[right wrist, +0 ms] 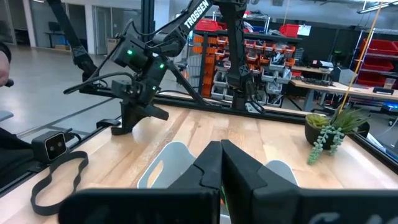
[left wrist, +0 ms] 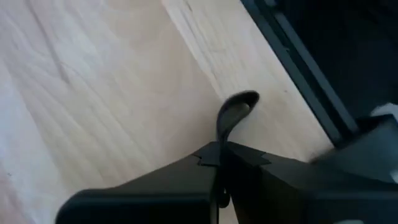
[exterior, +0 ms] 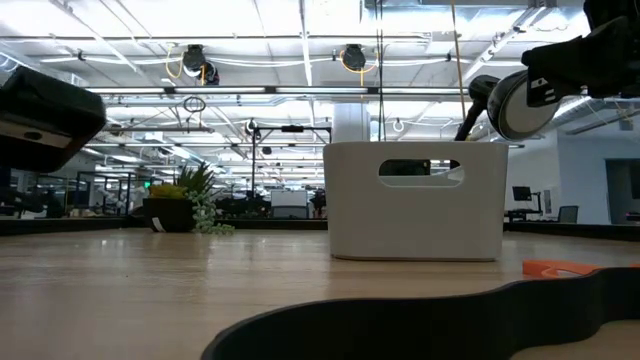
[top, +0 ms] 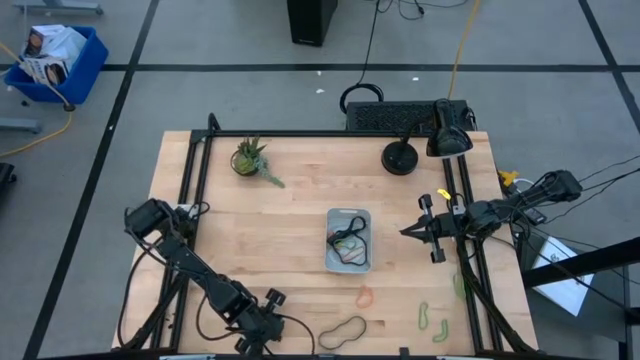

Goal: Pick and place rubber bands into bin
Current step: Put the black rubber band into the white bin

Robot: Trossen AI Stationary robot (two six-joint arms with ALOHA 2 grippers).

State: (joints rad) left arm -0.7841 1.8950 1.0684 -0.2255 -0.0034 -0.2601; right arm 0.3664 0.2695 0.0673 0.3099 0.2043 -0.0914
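The left gripper (top: 258,335) is sitting low at the table's near edge, its fingers pinching a thin dark rubber loop (left wrist: 231,118) (only a short curl is showing). The right gripper (top: 413,231), fingers pressed together and empty, is hovering just beside the shallow pale blue-grey plastic bin (top: 349,262), which is already holding several bands. Loose loops are lying near the front: a large wavy dark one (top: 343,331), an orange one (top: 365,296) and green ones (top: 432,322). Being light and floppy, each probably needs pinching across a single strand.

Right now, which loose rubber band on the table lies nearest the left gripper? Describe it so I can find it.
Start at the pale bin mid-table, then go to the table's near edge, where the left gripper sits. The band lies just beside it: a dark, wavy loop, larger than the orange one and the green ones.
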